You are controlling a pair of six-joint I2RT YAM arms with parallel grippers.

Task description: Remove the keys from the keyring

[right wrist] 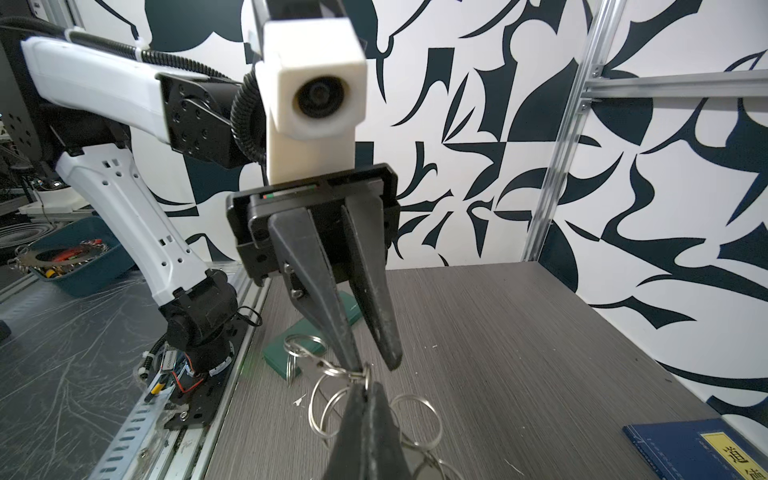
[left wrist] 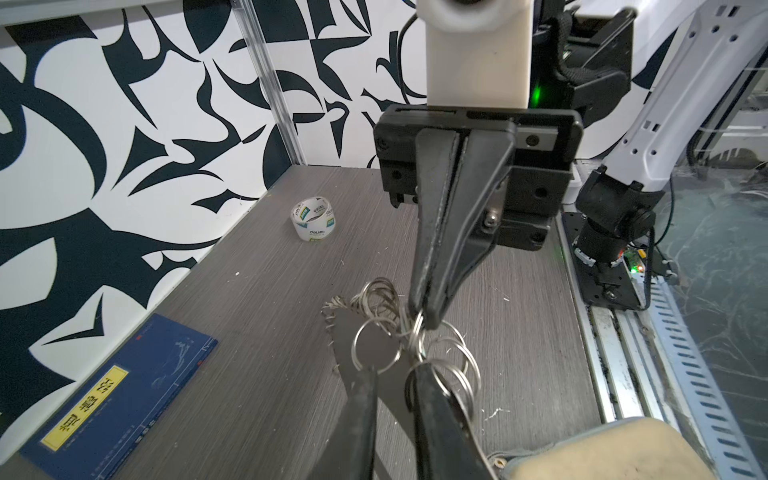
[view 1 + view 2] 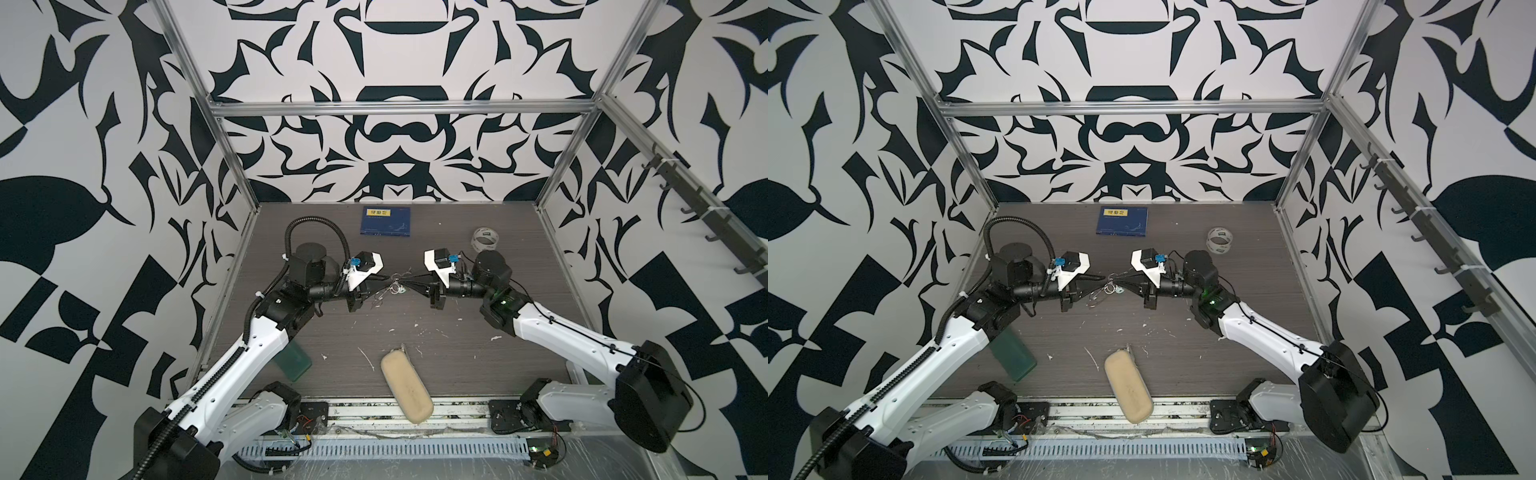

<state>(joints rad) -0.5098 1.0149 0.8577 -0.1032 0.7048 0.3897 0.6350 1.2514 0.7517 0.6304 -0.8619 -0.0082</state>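
The keyring (image 2: 376,345) is a bunch of thin silvery wire rings with a bit of chain, held well above the table's middle (image 3: 395,286) (image 3: 1111,286). My right gripper (image 1: 365,386) (image 3: 409,282) is shut on one ring, its tip showing in the left wrist view (image 2: 424,316). My left gripper (image 2: 395,372) (image 3: 386,281) faces it with its jaws slightly apart. Rings loop round one of its fingers (image 2: 422,382). In the right wrist view one of its fingertips (image 1: 353,365) touches the rings. A small pale spot (image 3: 1120,291) hangs among the rings. No keys show clearly.
A blue book (image 3: 385,222) lies at the back and a clear printed tape roll (image 3: 484,239) at the back right. A tan case (image 3: 406,380) overhangs the front edge. A green block (image 3: 295,361) sits under the left arm. White flecks dot the table.
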